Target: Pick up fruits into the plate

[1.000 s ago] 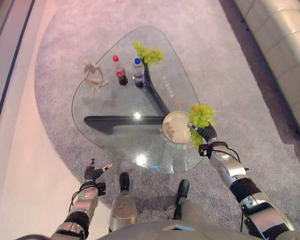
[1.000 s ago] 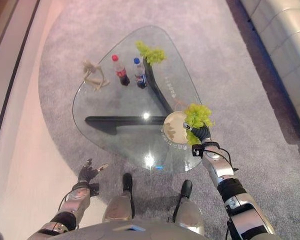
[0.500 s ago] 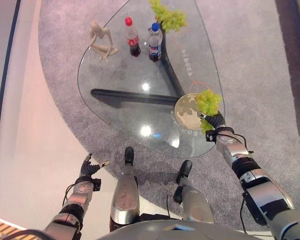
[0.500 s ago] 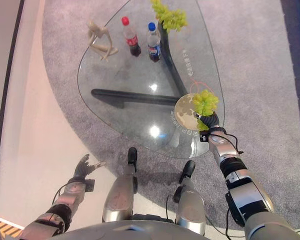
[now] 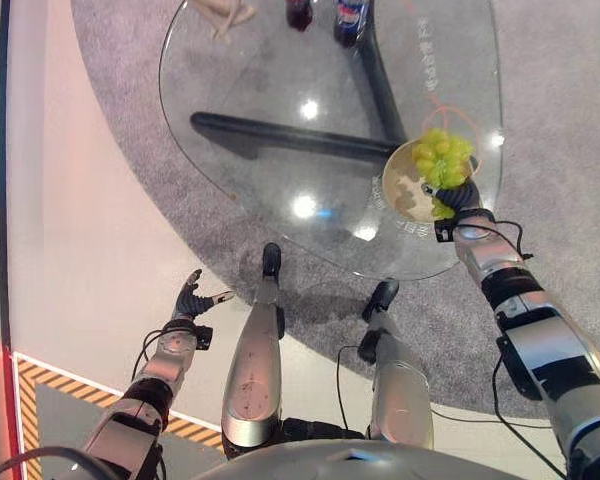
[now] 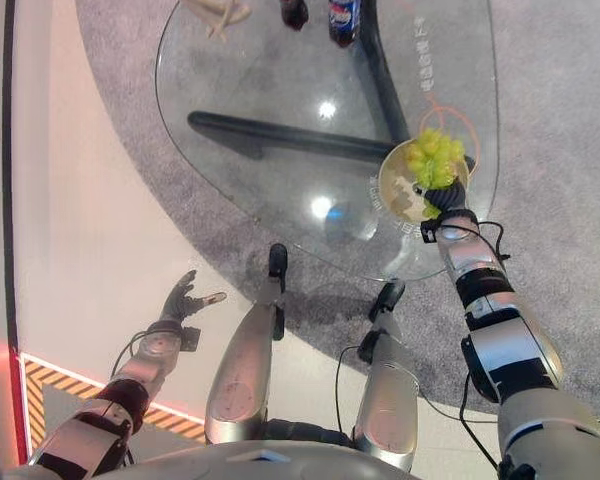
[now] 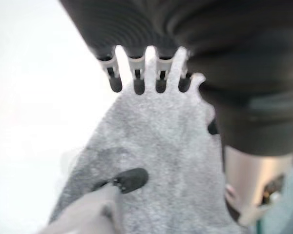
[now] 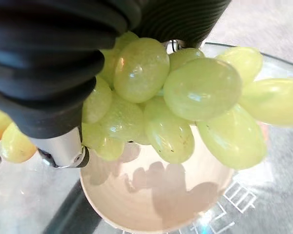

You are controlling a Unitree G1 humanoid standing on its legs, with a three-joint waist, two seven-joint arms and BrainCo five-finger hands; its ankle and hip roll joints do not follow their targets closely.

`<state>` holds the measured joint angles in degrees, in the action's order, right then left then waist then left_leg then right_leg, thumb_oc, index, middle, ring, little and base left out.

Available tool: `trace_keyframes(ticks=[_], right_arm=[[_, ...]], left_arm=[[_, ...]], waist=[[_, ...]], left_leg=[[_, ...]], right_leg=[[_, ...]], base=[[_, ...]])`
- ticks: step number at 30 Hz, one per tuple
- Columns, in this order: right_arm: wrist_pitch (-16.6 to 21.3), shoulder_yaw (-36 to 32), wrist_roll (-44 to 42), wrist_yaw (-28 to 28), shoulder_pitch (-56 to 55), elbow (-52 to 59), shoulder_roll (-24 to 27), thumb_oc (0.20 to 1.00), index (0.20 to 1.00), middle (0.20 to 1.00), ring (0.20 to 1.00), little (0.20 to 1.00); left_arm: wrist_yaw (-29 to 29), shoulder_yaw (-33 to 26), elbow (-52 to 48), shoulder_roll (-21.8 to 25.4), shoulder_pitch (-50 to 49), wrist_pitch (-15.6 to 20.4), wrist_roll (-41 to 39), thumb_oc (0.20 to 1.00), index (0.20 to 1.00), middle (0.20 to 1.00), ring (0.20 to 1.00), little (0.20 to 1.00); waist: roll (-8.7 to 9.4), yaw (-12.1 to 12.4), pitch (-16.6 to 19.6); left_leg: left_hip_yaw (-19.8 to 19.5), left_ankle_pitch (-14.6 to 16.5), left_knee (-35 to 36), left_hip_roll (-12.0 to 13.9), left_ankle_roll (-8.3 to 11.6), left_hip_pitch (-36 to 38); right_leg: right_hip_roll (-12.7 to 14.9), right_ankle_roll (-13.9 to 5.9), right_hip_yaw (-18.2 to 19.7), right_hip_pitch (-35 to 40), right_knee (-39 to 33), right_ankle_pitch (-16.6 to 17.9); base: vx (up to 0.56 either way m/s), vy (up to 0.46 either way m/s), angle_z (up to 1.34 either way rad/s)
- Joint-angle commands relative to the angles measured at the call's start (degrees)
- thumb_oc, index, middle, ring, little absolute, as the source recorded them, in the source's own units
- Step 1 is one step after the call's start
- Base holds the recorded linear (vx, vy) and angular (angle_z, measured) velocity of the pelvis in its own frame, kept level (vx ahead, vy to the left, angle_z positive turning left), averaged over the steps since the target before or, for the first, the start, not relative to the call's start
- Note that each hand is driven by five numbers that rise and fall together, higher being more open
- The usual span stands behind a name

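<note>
Over the near right edge of the glass coffee table [image 5: 280, 170], the right hand [image 5: 458, 195] is gripping a bunch of green grapes [image 5: 442, 160], its fingers curling round the fruit and holding it just above the cream plate [image 5: 400, 190]. Seen from the right wrist, the grapes [image 8: 185, 97] are hanging clear of the plate [image 8: 151, 204], casting their shadow into its bare bowl, and no grape is resting on it. That plate is sitting on the glass close to the table's rim, beside the dark table leg [image 5: 290, 135] showing through the top. At the far edge of the table, two bottles [image 5: 325, 12] are standing side by side, with a pale figurine [image 5: 223, 12] a little to their left. Down at the robot's left side, well apart from the table, the left hand [image 5: 191, 298] is hanging over the pale floor with its fingers [image 7: 136, 73] straight and spread, holding nothing. A grey carpet [image 5: 560, 150] is lying under the table.
</note>
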<state>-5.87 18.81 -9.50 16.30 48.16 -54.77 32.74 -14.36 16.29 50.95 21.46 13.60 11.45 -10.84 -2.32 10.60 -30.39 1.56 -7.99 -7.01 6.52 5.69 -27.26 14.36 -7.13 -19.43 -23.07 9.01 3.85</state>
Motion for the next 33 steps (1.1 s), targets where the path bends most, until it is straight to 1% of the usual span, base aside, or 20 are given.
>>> trace_keyframes(ticks=[1,4,5,6,9,10,11,13,14,15,16,17,18,19,22,25,29,31,32,33], right_arm=[[0.1,2.4,5.4,2.0,2.8,0.2,6.7,0.2,0.2,0.2,0.2,0.2],[-1.3,4.9,9.3,2.3,5.5,-0.8,8.8,0.2,0.2,0.2,0.2,0.2],[-2.3,5.5,10.3,2.5,6.1,-1.2,9.2,0.2,0.2,0.2,0.2,0.2],[-4.1,6.3,11.4,2.6,7.1,-2.3,9.8,0.2,0.2,0.2,0.2,0.2],[-6.8,7.5,12.9,3.8,8.8,-6.1,11.0,0.2,0.2,0.2,0.2,0.2],[-8.2,8.1,15.3,3.6,9.1,-7.6,11.3,0.2,0.2,0.2,0.2,0.2],[-8.4,8.2,16.0,3.6,9.4,-8.3,11.5,0.2,0.2,0.2,0.2,0.2],[-11.2,9.4,19.9,2.7,10.6,-10.3,12.2,0.2,0.2,0.2,0.2,0.2],[-13.8,10.7,22.2,1.8,11.6,-11.7,12.8,0.2,0.2,0.2,0.2,0.2],[-14.4,11.0,22.6,1.4,11.8,-12.0,13.0,0.2,0.2,0.2,0.2,0.2],[-15.9,11.4,23.4,0.4,12.0,-12.5,13.4,0.31,0.31,0.31,0.31,0.31],[-17.5,11.6,24.5,-0.5,12.1,-13.1,13.7,0.746,0.746,0.746,0.746,0.746],[-19.5,11.8,25.6,-1.2,11.9,-14.6,14.0,1.0,1.0,1.0,1.0,1.0],[-20.1,12.0,26.5,-2.1,11.9,-15.1,14.3,1.0,1.0,1.0,1.0,1.0],[-19.1,11.9,27.4,-1.3,11.4,-16.0,14.8,1.0,1.0,1.0,1.0,1.0],[-15.4,11.5,28.8,2.5,10.9,-15.5,15.3,1.0,1.0,1.0,1.0,1.0],[-8.9,11.7,31.7,8.6,9.8,-12.8,16.1,1.0,1.0,1.0,1.0,1.0],[-6.9,11.8,32.0,11.1,9.2,-11.3,16.2,1.0,1.0,1.0,1.0,1.0],[-6.8,11.8,31.9,11.3,9.2,-11.3,16.3,1.0,1.0,1.0,1.0,1.0],[-5.3,11.7,31.9,12.9,8.9,-10.3,16.3,1.0,1.0,1.0,1.0,1.0]], left_arm=[[-0.9,2.1,-1.8,1.5,-3.4,1.2,-1.2,1.0,1.0,1.0,1.0,1.0],[-1.0,2.2,-2.2,2.5,-4.0,1.2,-1.6,1.0,1.0,1.0,1.0,1.0],[-1.0,2.3,-2.3,2.7,-3.9,1.3,-1.8,1.0,1.0,1.0,1.0,1.0],[-1.1,2.4,-2.3,3.0,-3.8,1.6,-1.8,1.0,1.0,1.0,1.0,1.0],[-1.0,3.2,-3.6,3.5,-3.8,2.0,-2.6,1.0,1.0,1.0,1.0,1.0],[-1.1,3.8,-4.0,3.5,-4.6,2.6,-3.1,1.0,1.0,1.0,1.0,1.0],[-1.1,3.9,-4.3,3.7,-4.7,2.6,-3.3,1.0,1.0,1.0,1.0,1.0],[-0.6,4.4,-5.7,4.2,-4.8,2.6,-3.8,1.0,1.0,1.0,1.0,1.0],[-0.4,4.9,-6.9,4.7,-4.9,2.6,-4.1,1.0,1.0,1.0,1.0,1.0],[-0.4,5.0,-7.2,4.8,-5.0,2.6,-4.3,1.0,1.0,1.0,1.0,1.0],[-0.2,5.1,-7.9,5.1,-5.2,2.5,-4.7,1.0,1.0,1.0,1.0,1.0],[-0.1,5.1,-8.5,5.4,-5.4,2.5,-4.8,1.0,1.0,1.0,1.0,1.0],[0.0,5.3,-9.1,5.7,-5.6,2.7,-5.2,1.0,1.0,1.0,1.0,1.0],[0.0,5.3,-9.4,5.8,-6.0,2.8,-5.2,1.0,1.0,1.0,1.0,1.0],[-0.3,5.7,-10.3,5.8,-6.2,2.1,-5.2,1.0,1.0,1.0,1.0,1.0],[-0.2,5.6,-10.3,5.8,-6.9,1.8,-4.5,1.0,1.0,1.0,1.0,1.0],[-0.5,5.4,-10.0,6.1,-7.0,1.5,-5.1,1.0,1.0,1.0,1.0,1.0],[-0.7,5.3,-9.9,6.2,-7.1,1.6,-5.3,1.0,1.0,1.0,1.0,1.0],[-0.7,5.3,-9.8,6.2,-7.1,1.6,-5.3,1.0,1.0,1.0,1.0,1.0],[-1.0,5.3,-9.9,6.2,-6.9,1.3,-5.3,1.0,1.0,1.0,1.0,1.0]], waist=[[-2.03,0.9,0.6],[-2.14,1.2,0.6],[-2.11,1.3,0.6],[-2.06,1.4,0.6],[-2.34,1.7,0.6],[-2.51,1.8,0.6],[-2.63,1.9,0.6],[-3.0,2.2,0.6],[-3.21,2.4,0.6],[-3.25,2.5,0.6],[-3.3,2.5,0.6],[-3.36,2.6,0.6],[-3.56,2.8,0.6],[-3.67,2.8,0.6],[-4.04,2.9,0.6],[-4.4,2.8,0.6],[-4.17,2.4,0.6],[-3.98,2.2,0.6],[-3.97,2.2,0.6],[-3.81,2.0,0.6]], left_leg=[[0.7,5.9,-5.5,-7.1,-3.91,-4.8],[0.7,6.0,-6.2,-7.0,-4.13,-6.6],[0.7,6.0,-6.3,-7.0,-4.16,-7.1],[0.8,5.9,-6.4,-6.8,-4.21,-7.7],[0.8,5.9,-6.8,-6.8,-4.41,-8.9],[0.7,7.7,-7.1,-6.9,-4.07,-7.6],[0.7,7.7,-7.1,-6.9,-4.09,-7.7],[0.6,7.7,-7.3,-6.8,-4.12,-8.2],[0.5,7.6,-7.3,-6.9,-4.19,-8.5],[0.5,7.6,-7.3,-6.8,-4.2,-8.5],[0.6,7.5,-7.3,-6.8,-4.22,-8.5],[0.6,7.5,-7.2,-6.7,-4.26,-8.5],[0.6,7.4,-7.0,-6.7,-4.34,-8.5],[0.6,7.4,-7.0,-6.7,-4.4,-8.5],[0.6,7.3,-6.7,-6.8,-4.44,-8.2],[0.8,7.5,-6.7,-6.9,-4.57,-7.8],[1.1,7.7,-6.6,-6.7,-4.65,-7.1],[1.3,7.7,-6.5,-6.6,-4.64,-6.9],[1.3,7.7,-6.5,-6.6,-4.64,-6.9],[1.4,7.8,-6.5,-6.5,-4.63,-6.8]], right_leg=[[-2.0,2.14,-0.7,-6.2,10.4,-5.4],[-1.9,2.07,-0.8,-8.2,11.3,-5.3],[-1.9,2.07,-0.8,-8.7,11.4,-5.2],[-1.9,2.07,-0.9,-9.3,11.6,-5.2],[-1.7,2.07,-1.1,-10.5,12.1,-5.2],[-1.6,1.41,-0.4,-9.7,13.1,-7.1],[-1.5,1.39,-0.4,-9.8,13.2,-7.1],[-1.3,1.29,-0.6,-10.3,13.4,-6.9],[-1.2,1.28,-0.8,-10.6,13.4,-6.8],[-1.2,1.27,-0.8,-10.6,13.4,-6.8],[-1.1,1.24,-1.0,-10.6,13.4,-6.7],[-1.1,1.21,-1.2,-10.6,13.4,-6.7],[-0.9,1.19,-1.3,-10.7,13.4,-6.6],[-1.0,1.25,-1.4,-10.7,13.4,-6.6],[-0.9,1.25,-1.4,-10.8,13.5,-6.5],[-0.8,1.31,-1.4,-10.7,13.9,-6.7],[-0.8,1.05,-1.4,-10.4,14.1,-6.7],[-0.8,0.94,-1.4,-10.3,14.0,-6.6],[-0.8,0.93,-1.4,-10.2,14.0,-6.6],[-0.9,0.86,-1.4,-10.2,14.0,-6.6]], base=[[0.02,0.015,0.14],[0.02,-0.006,0.11],[0.01,-0.019,0.07],[0.01,-0.019,0.04],[0.03,-0.008,0.02],[0.07,-0.015,0.03],[0.07,-0.015,0.02],[0.0,0.0,0.0],[0.0,0.0,0.0],[0.0,-0.036,-0.01],[0.0,0.0,0.0],[0.0,-0.038,0.0],[0.0,0.0,0.0],[0.0,0.0,0.0],[0.0,0.0,0.0],[0.0,0.0,0.0],[0.0,0.0,0.0],[0.0,0.0,0.0],[0.0,0.0,0.0],[0.0,0.0,0.0]])
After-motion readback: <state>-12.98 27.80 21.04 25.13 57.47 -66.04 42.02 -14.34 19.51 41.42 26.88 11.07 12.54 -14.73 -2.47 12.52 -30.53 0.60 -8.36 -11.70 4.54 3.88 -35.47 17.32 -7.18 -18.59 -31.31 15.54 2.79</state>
